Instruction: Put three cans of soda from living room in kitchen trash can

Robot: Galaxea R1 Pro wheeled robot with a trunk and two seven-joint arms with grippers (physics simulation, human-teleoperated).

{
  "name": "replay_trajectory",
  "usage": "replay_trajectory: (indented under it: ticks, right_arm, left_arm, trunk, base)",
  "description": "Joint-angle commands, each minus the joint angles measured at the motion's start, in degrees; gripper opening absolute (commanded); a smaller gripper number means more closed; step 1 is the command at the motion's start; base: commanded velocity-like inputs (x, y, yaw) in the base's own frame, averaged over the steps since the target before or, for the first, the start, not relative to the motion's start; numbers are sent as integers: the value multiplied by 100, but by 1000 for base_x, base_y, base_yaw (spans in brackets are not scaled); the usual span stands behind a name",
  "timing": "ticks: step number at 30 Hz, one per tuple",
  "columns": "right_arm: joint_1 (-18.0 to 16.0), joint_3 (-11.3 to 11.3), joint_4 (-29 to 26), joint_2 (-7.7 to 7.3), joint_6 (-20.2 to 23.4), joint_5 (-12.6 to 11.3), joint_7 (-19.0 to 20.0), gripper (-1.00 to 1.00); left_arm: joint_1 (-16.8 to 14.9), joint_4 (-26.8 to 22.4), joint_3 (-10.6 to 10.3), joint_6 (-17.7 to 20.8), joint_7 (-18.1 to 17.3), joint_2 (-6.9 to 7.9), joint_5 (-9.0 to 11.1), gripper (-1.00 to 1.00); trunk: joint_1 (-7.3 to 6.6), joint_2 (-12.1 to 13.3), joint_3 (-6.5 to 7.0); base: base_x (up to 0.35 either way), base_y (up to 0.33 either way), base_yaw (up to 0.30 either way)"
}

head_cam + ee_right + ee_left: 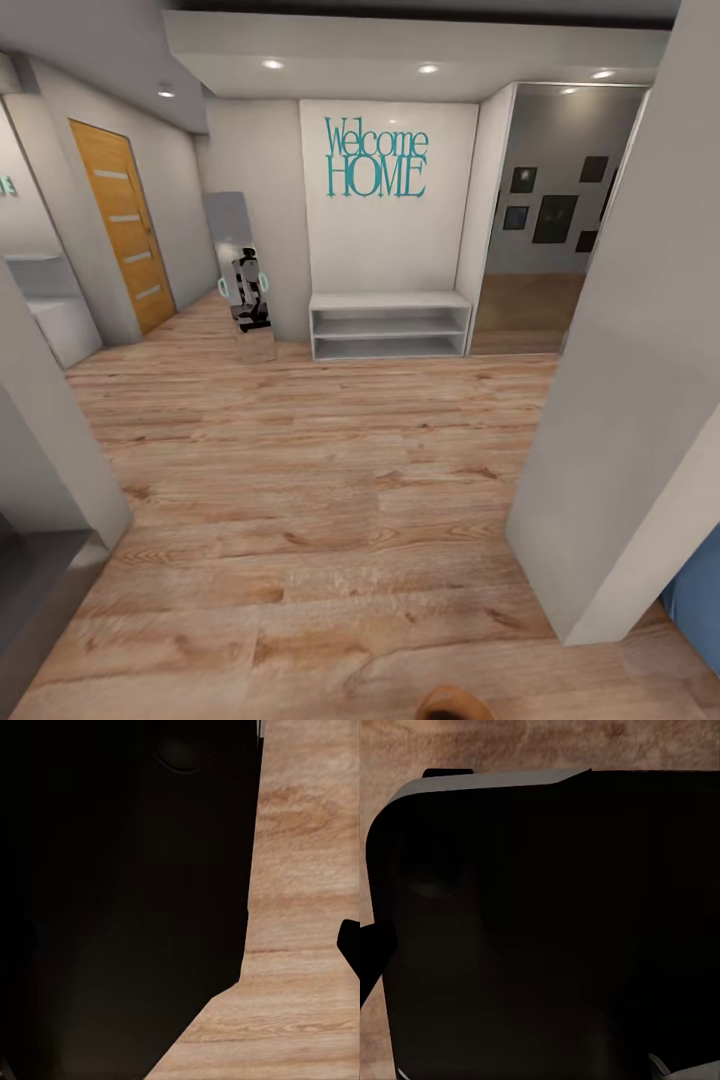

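Teal lettering (376, 157) faces me above a white bench (390, 324) across the wood floor (320, 480). An orange-brown rim (455, 703) pokes up just below my head camera. My wrist cameras see dark bodywork over floor; whether my grippers are open, I cannot tell.

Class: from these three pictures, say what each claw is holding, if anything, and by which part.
It cannot be told. Both wrist views show mostly a dark body over the light wood plank floor; a claw fingertip shows at the edge of each, but no held thing can be made out.

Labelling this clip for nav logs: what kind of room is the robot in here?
Most likely an entrance hall of a home: teal "Welcome HOME" wall lettering, a low white open-shelf bench beneath it, an orange wooden door at left, and light wood plank floor.
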Motion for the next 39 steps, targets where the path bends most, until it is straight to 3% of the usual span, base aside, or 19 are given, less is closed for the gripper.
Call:
replay_trajectory:
  ticks: [1, 39]
  right_arm:
    - [0, 0, 0, 0, 0, 1, 0, 100]
    - [0, -19, -5, -7, 0, 2, 0, 100]
  left_arm:
    - [0, 0, 0, 0, -2, 0, 0, 100]
    - [0, 0, 0, 0, -9, 21, 0, 100]
  trunk:
    - [0, 0, 0]
    - [0, 0, 0]
  base:
    - [15, 0, 0]
    - [1, 0, 0]
